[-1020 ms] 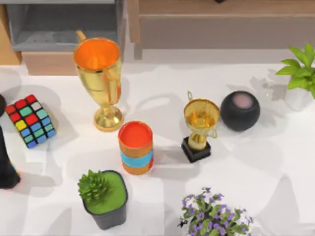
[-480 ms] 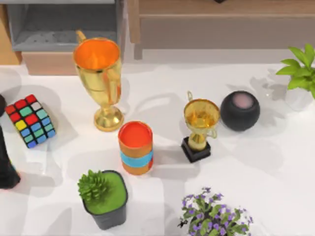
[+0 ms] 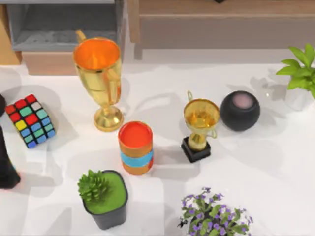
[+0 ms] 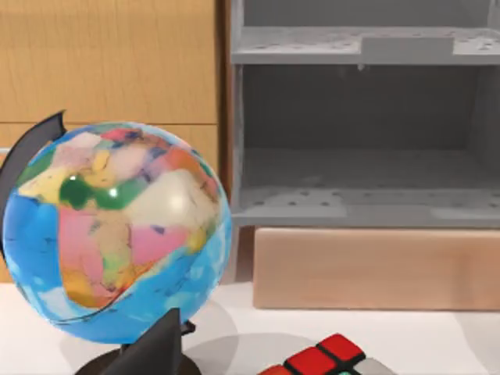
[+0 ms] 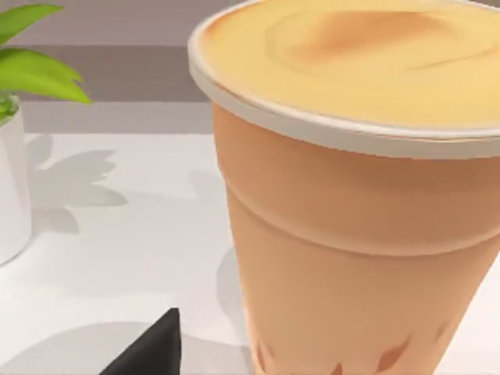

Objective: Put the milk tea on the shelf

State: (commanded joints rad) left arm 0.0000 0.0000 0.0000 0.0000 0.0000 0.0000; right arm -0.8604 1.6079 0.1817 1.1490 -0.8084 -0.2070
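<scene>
The milk tea [image 3: 136, 147] stands untouched mid-tabletop [image 3: 256, 172]; whether either claw is open cannot be told. A level side grasp should avoid the tall trophy [image 3: 100, 81].

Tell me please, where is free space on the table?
Bare patches: right of the small trophy and below the black speaker; also between the tall trophy and the speaker. Crowded: around the milk tea, between trophies and green potted plant.

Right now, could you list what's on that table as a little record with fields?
milk tea: upright, mid-table, untouched
shelf: grey, at the back left
tall gold trophy: behind the milk tea
small gold trophy: to its right
black ball: right of small trophy
colour cube: left side
potted succulent: in front of the milk tea
</scene>
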